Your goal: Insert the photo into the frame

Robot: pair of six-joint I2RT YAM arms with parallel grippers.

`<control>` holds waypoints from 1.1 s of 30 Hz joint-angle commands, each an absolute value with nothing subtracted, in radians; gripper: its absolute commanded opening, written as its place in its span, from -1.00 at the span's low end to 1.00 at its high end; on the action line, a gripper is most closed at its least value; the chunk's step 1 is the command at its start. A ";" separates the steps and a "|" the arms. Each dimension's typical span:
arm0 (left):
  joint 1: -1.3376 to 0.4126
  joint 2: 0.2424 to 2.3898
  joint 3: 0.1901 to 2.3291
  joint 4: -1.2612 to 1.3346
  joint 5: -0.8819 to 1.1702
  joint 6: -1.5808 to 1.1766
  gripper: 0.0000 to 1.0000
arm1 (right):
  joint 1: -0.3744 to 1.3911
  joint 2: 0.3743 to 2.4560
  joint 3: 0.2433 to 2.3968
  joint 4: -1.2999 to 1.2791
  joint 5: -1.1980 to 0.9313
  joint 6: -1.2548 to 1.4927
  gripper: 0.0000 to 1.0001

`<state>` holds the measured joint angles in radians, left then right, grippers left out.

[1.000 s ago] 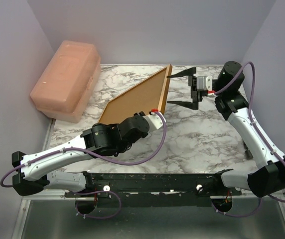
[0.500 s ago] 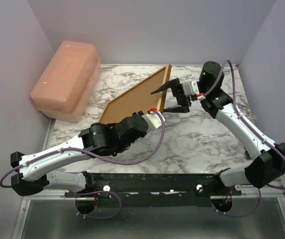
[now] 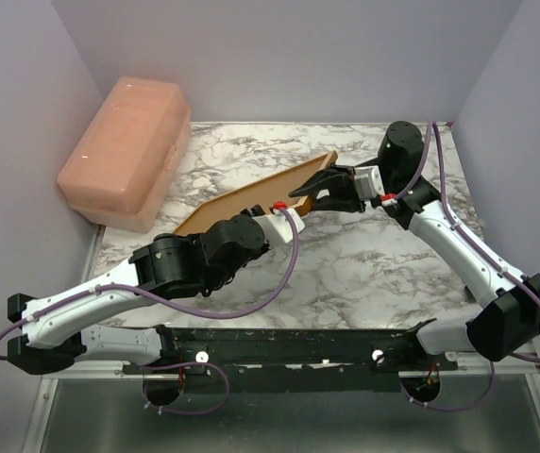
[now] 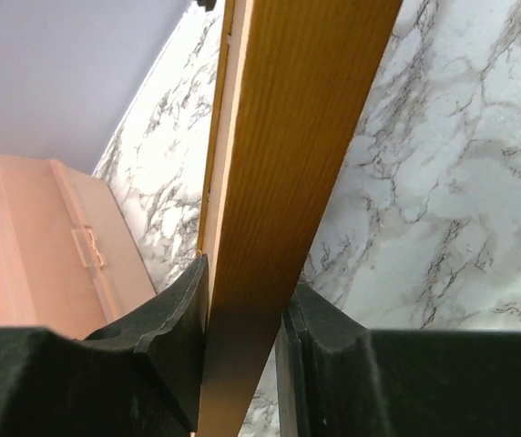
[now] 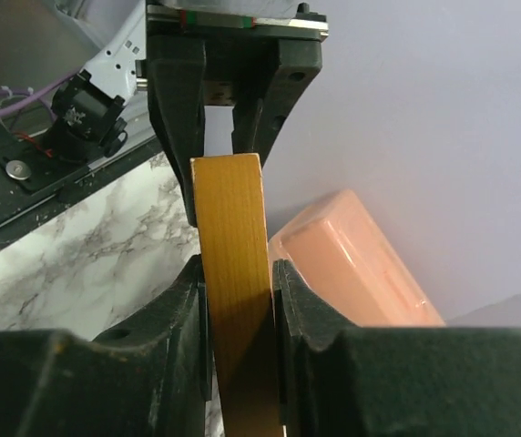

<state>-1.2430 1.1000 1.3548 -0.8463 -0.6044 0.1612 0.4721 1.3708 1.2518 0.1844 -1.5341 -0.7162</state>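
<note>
Orange-brown wood fills both wrist views: the frame (image 3: 251, 193) is seen edge-on there, so neither wrist camera shows its face. From above, only a flat brown side with an orange rim shows, and my left forearm cuts off its near edge. The photo I cannot make out in any view, and I cannot tell whether it sits inside the frame. The frame is tilted over the marble table (image 3: 364, 255), with its far end raised toward my right arm. Whether the low corner touches the marble is unclear. My left gripper (image 4: 242, 319) is closed narrowly on one end, with a black finger (image 4: 174, 314) pressed against each side of the wooden edge (image 4: 288, 137). My right gripper (image 5: 238, 291) is clamped the same way on the opposite end, its pads flush to the wood. My left gripper's fingers show beyond it, on the far end of the same rail. The pink plastic box (image 3: 124, 151) sits at the table's left, well apart from the frame. It is partly cropped in both wrist views.
</note>
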 commanded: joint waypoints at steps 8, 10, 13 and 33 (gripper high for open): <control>-1.244 1.088 1.411 -0.796 -0.700 -0.021 0.62 | 0.475 1.330 1.214 0.140 -1.482 -0.638 -0.82; -1.244 1.088 1.444 -0.801 -0.708 -0.020 0.71 | 0.476 1.324 1.210 0.140 -1.477 -0.630 -0.91; -1.244 1.084 1.491 -0.801 -0.726 -0.010 0.77 | 0.476 1.313 1.202 0.141 -1.473 -0.609 -0.99; -1.211 1.132 1.636 -0.803 -0.583 -0.125 0.97 | 0.465 1.095 1.066 0.303 -1.035 0.066 -0.99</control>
<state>-1.2343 1.0973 1.5982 -0.7883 -0.6769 -0.0376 0.4706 1.1370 1.1103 0.2379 -1.1873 -0.2157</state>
